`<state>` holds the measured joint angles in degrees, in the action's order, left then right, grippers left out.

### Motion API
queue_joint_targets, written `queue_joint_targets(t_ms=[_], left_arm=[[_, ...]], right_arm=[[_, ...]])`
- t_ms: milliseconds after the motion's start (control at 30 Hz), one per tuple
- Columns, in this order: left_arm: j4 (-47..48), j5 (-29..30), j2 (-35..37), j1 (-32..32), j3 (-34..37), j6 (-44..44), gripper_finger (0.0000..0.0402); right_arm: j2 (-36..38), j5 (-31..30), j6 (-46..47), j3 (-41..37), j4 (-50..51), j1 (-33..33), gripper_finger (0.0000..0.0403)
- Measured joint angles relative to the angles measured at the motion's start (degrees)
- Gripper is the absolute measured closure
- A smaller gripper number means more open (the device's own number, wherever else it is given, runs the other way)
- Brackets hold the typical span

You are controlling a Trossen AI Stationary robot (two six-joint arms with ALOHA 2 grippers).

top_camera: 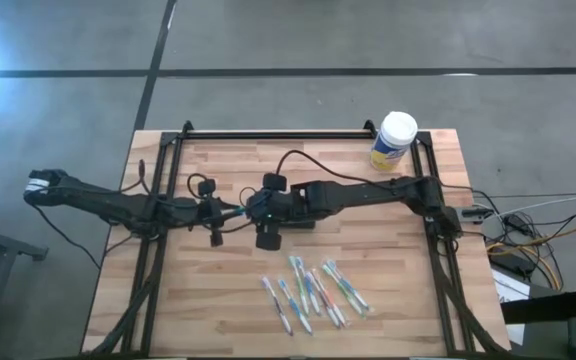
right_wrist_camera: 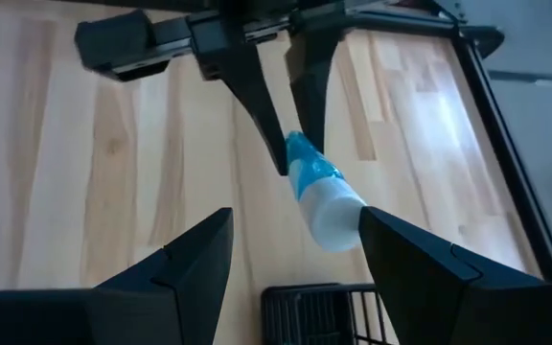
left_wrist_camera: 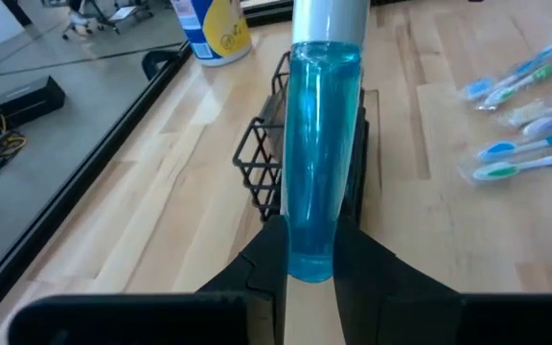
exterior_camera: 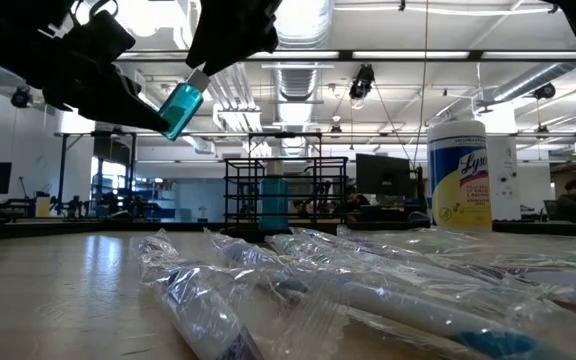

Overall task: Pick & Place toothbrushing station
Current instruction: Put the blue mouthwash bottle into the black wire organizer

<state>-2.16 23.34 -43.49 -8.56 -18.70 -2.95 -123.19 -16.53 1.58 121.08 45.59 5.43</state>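
brushes (top_camera: 313,290): wrapped, loose cluster at table's 6 o'clock edge
left claw (left_wrist_camera: 310,251): mine, mid-table, clenched on blue bottle (left_wrist_camera: 319,153), white cap pointing away
right claw (right_wrist_camera: 295,251): mine, spread wide, just off the cap at its 3 o'clock
holder (exterior_camera: 273,190): black mesh, on table under right claw
canister (top_camera: 394,139): table's 1 o'clock corner

Wipes canister (top_camera: 394,139); wrapped toothbrushes (top_camera: 313,291); perhaps mouthwash bottle (left_wrist_camera: 321,153).

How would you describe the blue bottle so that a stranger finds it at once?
Look above the middle of the wooden table, where the two arms meet. The left gripper holds the blue bottle left of the black wire rack. It has clear blue liquid and a white cap.
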Motion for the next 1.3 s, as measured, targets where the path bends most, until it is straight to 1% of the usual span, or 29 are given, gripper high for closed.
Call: queue_joint_targets(t_ms=[100, 333, 367, 600, 667, 733, 767, 1067, 1167, 1200, 1300], left_arm=[[0.18, -0.07, 0.06, -0.19, 0.0, 0.01, 0.0344], [0.06, -0.22, 0.25, -0.3, -0.04, -0.12, 0.0344], [0.1, -0.13, 0.35, -0.3, -0.04, -0.14, 0.0344], [0.25, -0.19, 0.51, -0.35, -0.04, -0.14, 0.0344], [0.32, -0.2, 0.51, -0.35, -0.04, -0.14, 0.0344], [0.32, -0.19, 0.51, -0.41, -0.04, -0.12, 0.0344], [0.52, -0.17, 0.51, -0.45, -0.04, -0.09, 0.0344], [0.76, 0.64, 0.51, -0.54, -0.02, 0.18, 0.0344], [0.69, 0.42, 0.51, -0.54, -0.02, 0.17, 0.0345], [0.4, -0.54, 0.51, -0.61, -0.02, -0.13, 0.0345], [0.08, -0.46, 0.53, -0.62, -0.01, -0.05, 0.0345]], right_arm=[[0.02, -0.76, -0.74, -0.02, 0.1, 0.21, 0.0177], [0.38, -9.01, -3.34, -0.1, 0.51, 1.9, 0.0177], [0.54, -9.44, -3.5, -0.1, 0.54, 2.14, 0.0177], [0.64, -8.12, -4.31, -0.28, 0.51, 1.96, 0.0177], [0.59, -5.57, -4.32, -0.35, 0.51, 1.78, 0.0177], [0.43, -1.78, -4.34, -0.48, 0.12, 1.35, 0.0177], [0.3, -1.37, -4.34, -0.5, -0.26, 1.16, 0.0177], [0.22, -1.67, -5.89, -1.0, -1.77, -0.16, 0.0177], [0.22, -3.35, -5.79, -1.08, -2.36, -0.24, 0.0177], [0.22, -4.18, -5.88, -1.09, -2.69, -0.26, 0.0177], [0.19, -4.85, -6.09, -0.69, -2.96, -0.3, 0.0177]])
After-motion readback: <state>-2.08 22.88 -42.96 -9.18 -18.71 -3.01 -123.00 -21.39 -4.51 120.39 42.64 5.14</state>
